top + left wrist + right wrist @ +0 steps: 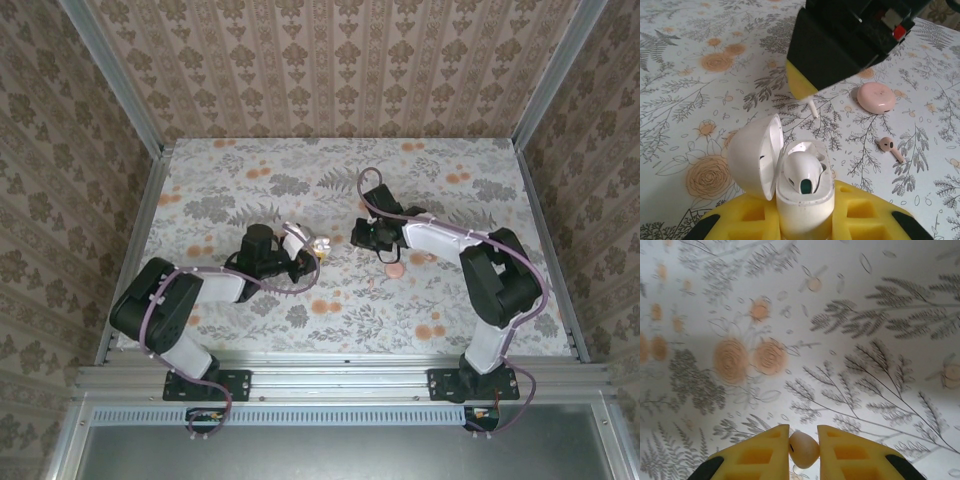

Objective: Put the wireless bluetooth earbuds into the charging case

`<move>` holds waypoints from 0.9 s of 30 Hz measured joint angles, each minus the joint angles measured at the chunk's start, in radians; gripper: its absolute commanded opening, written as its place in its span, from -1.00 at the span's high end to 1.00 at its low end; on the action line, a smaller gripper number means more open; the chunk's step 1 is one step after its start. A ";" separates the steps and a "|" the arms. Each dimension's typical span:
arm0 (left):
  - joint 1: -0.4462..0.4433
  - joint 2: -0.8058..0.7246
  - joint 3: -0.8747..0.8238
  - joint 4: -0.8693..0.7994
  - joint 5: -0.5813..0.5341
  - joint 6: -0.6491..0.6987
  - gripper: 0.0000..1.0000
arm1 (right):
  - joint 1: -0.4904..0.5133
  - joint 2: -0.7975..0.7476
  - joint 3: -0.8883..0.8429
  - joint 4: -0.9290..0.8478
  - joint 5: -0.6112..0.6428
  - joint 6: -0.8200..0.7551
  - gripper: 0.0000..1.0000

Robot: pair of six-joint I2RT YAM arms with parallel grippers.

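- White plastic, the charging case (804, 195) stands upright with my left gripper (805, 220) clamped on its base, yellow pads pressed to either side. Its lid (752, 155) is swung open to the left.
- Inside the case, one earbud (802, 172) looks already seated, its rounded head showing above the rim. I judge that the other well, beside it, is free.
- From the top camera, the case (320, 245) sits at the tip of my left gripper (305, 255), and my right gripper (362, 236) is near it on the right, not touching.
- My right gripper (805, 87) hangs above the floral cloth (700, 100), beyond the case. The second earbud's stem (813, 109) pokes down from its fingers.
- My right wrist camera shows the right gripper (804, 440) squeezed onto that second earbud (804, 449). The pads are parted only by the width of its head.
- As I read it, the step in hand is carrying this second earbud to the case. Next I would bring it over the free well, keep the stem pointing down, lower it in, and only then let the fingers part.
- Further right, a pink disc (876, 97) and a loose pinkish earbud (890, 146) lie on the cloth, apart from both grippers. I cannot tell whether that one belongs to this case.
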 measured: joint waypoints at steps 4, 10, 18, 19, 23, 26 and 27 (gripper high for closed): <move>-0.013 0.020 0.014 -0.001 0.007 0.000 0.84 | 0.009 -0.027 -0.042 0.109 0.000 -0.001 0.64; -0.025 0.053 0.046 -0.001 0.006 -0.007 0.84 | 0.033 -0.075 -0.110 0.234 0.000 -0.010 0.64; -0.025 0.073 0.058 -0.010 0.002 -0.029 0.85 | 0.052 -0.130 -0.174 0.336 0.008 -0.016 0.63; -0.025 0.074 0.060 -0.013 -0.001 -0.030 0.85 | 0.053 -0.134 -0.178 0.345 0.009 -0.016 0.64; -0.025 0.083 0.078 -0.018 -0.010 -0.032 0.85 | 0.068 -0.147 -0.194 0.381 0.014 -0.016 0.64; -0.025 0.086 0.091 -0.022 -0.016 -0.040 0.85 | 0.080 -0.156 -0.206 0.404 0.016 -0.016 0.64; -0.025 0.086 0.094 -0.022 -0.018 -0.044 0.85 | 0.084 -0.158 -0.209 0.410 0.016 -0.016 0.63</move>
